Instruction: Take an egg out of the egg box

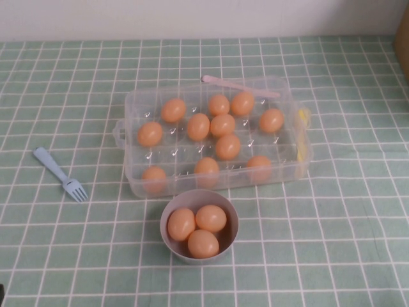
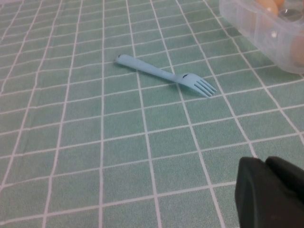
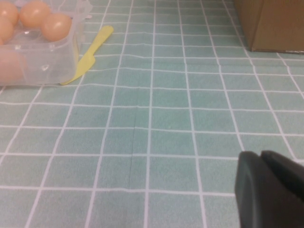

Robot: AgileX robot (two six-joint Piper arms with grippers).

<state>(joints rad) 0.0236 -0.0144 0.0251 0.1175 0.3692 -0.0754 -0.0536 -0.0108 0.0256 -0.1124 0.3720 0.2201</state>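
Eleven eggs lie in the egg box [image 1: 131,102], a clear plastic box with rounded corners in the upper middle of the high view, on the table [image 1: 332,243] with its green checked cloth. One egg [image 1: 228,146] sits near the middle of the box, with others close around it and three more along the box's near wall. Just below the box in that frame stands a small round greyish bowl [image 1: 171,208] holding three further eggs, nearly touching the box's near wall. A pale blue plastic fork [image 1: 61,174] lies at the left of the frame, apart from the box, its prongs pointing toward the lower right. A pink utensil [image 1: 239,86] rests along the far edge of the box. A yellow plastic knife [image 3: 88,55] lies beside the box's right end, its tip by the corner; in the high view only a yellow bit shows there. A brown cardboard box [image 3: 273,23] fills the upper right of the right wrist view.

Neither arm shows in the high view. The left pincer [image 2: 270,192] appears as a dark shape at the lower right of the left wrist view, near the fork; it is shut, with nothing in it. The right pincer [image 3: 270,190] is a dark shape at the lower right of its own view, over bare cloth, well apart from the egg box, and it is likewise shut on nothing.
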